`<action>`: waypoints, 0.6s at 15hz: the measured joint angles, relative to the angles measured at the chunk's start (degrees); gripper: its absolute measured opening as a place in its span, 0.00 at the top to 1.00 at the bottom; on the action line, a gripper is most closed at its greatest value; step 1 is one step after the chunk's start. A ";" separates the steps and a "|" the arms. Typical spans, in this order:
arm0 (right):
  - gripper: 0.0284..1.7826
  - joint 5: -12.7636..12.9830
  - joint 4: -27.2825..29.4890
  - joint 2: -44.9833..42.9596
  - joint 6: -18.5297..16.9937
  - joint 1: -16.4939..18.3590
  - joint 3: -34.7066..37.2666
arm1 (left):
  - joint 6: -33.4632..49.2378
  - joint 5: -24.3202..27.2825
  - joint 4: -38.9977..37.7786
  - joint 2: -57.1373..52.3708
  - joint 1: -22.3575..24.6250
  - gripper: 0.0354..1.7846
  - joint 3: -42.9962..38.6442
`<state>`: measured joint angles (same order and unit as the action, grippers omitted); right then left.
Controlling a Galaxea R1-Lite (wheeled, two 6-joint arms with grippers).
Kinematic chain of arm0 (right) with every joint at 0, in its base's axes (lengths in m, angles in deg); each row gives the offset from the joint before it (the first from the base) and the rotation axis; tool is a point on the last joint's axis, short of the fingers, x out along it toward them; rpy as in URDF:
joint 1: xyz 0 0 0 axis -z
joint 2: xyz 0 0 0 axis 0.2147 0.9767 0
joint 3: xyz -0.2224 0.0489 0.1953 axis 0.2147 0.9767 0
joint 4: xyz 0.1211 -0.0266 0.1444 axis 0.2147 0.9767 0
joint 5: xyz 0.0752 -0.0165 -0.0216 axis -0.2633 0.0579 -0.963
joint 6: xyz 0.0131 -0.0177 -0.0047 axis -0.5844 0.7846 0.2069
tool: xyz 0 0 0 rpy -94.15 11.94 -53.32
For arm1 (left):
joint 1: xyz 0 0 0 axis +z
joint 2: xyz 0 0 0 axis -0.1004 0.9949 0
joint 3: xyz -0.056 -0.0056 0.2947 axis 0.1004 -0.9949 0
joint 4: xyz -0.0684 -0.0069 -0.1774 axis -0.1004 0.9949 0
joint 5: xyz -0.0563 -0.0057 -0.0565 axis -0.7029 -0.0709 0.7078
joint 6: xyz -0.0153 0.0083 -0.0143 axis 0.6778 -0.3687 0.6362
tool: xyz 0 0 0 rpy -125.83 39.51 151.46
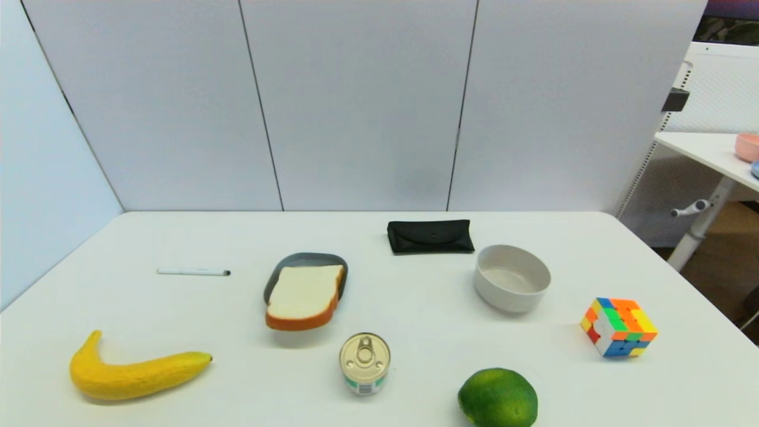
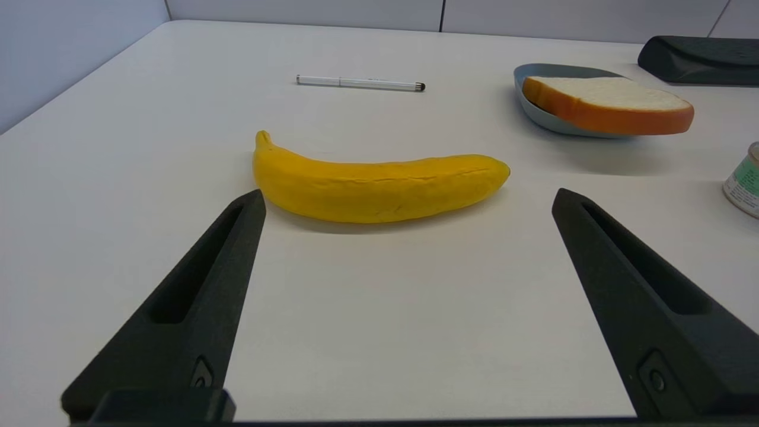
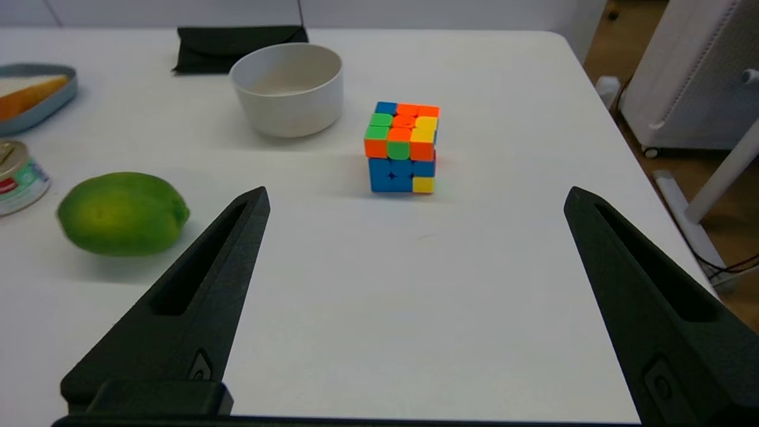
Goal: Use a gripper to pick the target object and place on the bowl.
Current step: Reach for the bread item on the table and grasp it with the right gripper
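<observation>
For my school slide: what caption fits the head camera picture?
Toast slice waits on a grey plate, empty bowl nearby.

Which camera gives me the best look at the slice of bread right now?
The head view: the whole bread shows, overhanging its grey plate. The left wrist view shows it edge-on; the right wrist view catches only a cut-off corner.

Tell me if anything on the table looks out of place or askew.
Only the toast: it lies on the grey plate but overhangs the near rim, its crust end jutting out above the table. Nothing is spilled or damaged.
</observation>
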<state>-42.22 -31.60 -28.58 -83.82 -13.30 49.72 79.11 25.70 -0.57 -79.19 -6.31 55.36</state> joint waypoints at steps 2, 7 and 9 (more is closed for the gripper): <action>0.04 -0.68 4.78 7.13 1.96 -1.10 -6.64 | -0.02 0.00 0.00 0.00 0.00 0.04 0.00; 0.04 -4.24 6.77 29.16 14.47 -1.05 -16.36 | -0.02 0.00 0.00 0.00 0.00 0.04 0.00; 0.04 -6.03 6.84 38.64 19.05 -1.30 -21.21 | -0.02 0.00 0.00 0.00 0.00 0.04 0.00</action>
<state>-48.26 -24.76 10.07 -64.77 -14.60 28.51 79.08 25.70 -0.57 -79.19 -6.31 55.36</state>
